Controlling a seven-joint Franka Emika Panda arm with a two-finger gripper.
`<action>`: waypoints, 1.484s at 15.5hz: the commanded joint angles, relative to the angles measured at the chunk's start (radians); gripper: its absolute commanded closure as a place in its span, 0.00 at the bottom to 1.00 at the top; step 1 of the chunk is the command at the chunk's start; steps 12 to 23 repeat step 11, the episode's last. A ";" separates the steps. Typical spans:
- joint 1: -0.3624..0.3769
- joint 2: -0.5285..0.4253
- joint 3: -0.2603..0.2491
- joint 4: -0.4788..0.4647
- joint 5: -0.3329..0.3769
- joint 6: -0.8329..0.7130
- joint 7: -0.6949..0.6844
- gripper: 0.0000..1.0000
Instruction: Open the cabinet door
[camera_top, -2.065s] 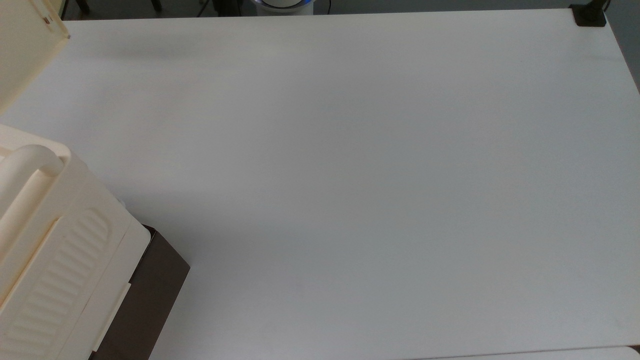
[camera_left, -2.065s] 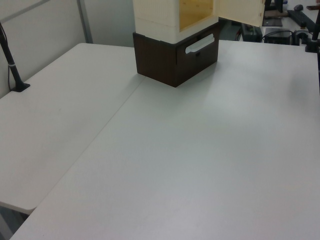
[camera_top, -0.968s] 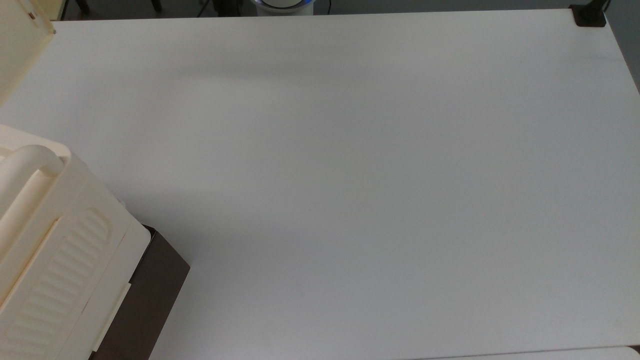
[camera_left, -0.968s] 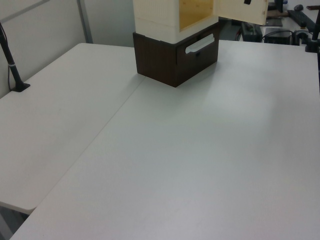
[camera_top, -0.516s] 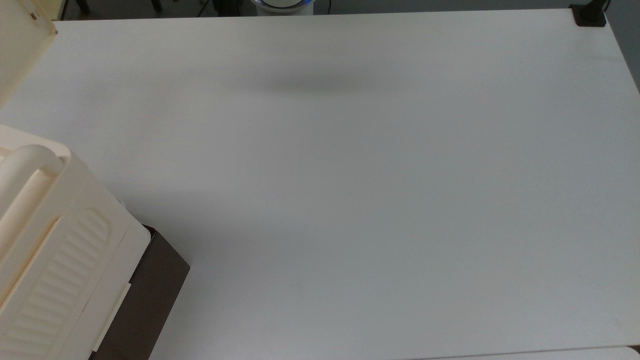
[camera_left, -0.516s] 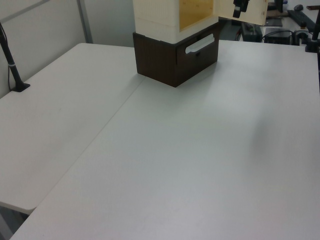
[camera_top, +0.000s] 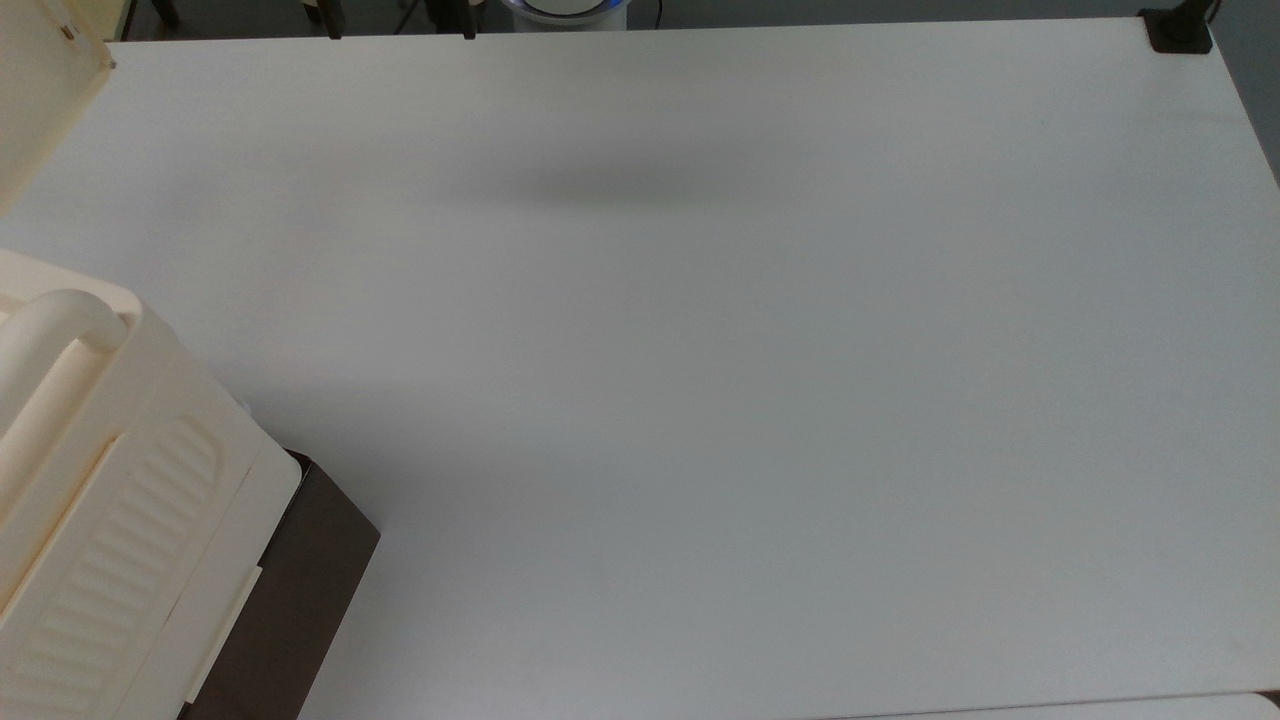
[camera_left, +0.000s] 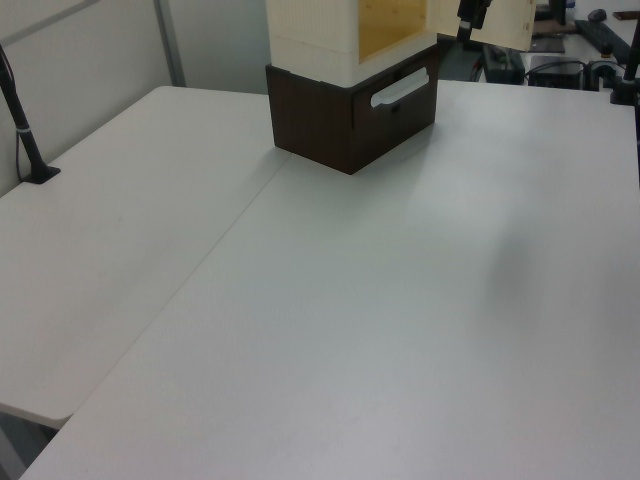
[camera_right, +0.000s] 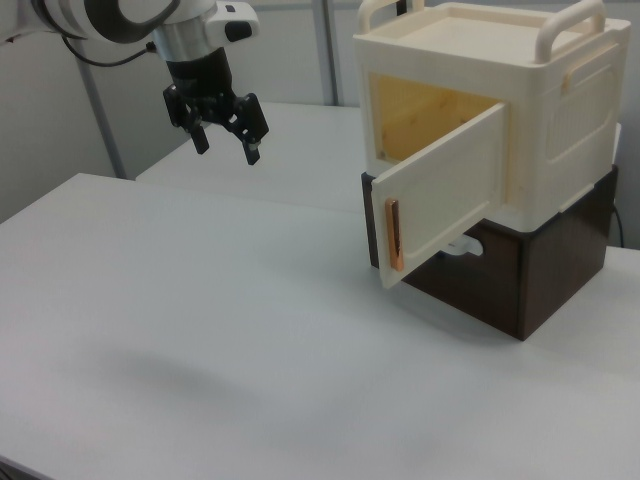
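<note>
The cream cabinet stands on a dark brown base. Its cabinet door is swung outward, showing the yellowish inside, and a copper handle runs along the door's free edge. The same door shows at the top view's upper left and at the left view's top edge. My gripper hangs open and empty well above the table, apart from the door, toward the right view's left. Its dark fingers appear in front of the door in the left view. Two fingertips peek in at the top view's upper edge.
The dark brown base holds a drawer with a white handle. The white table spreads wide in front of the cabinet, with a seam to a second tabletop. A black clamp sits at a corner, a black post at another.
The door swung slightly further out about a second ago, then stayed still. My gripper has come away from it, and its shadow slid toward the top view's right.
</note>
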 joint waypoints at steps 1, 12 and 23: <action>0.018 -0.009 -0.014 -0.012 -0.036 -0.050 -0.063 0.00; 0.021 -0.011 -0.008 -0.010 -0.049 -0.071 0.002 0.00; 0.021 -0.011 -0.008 -0.010 -0.049 -0.071 0.002 0.00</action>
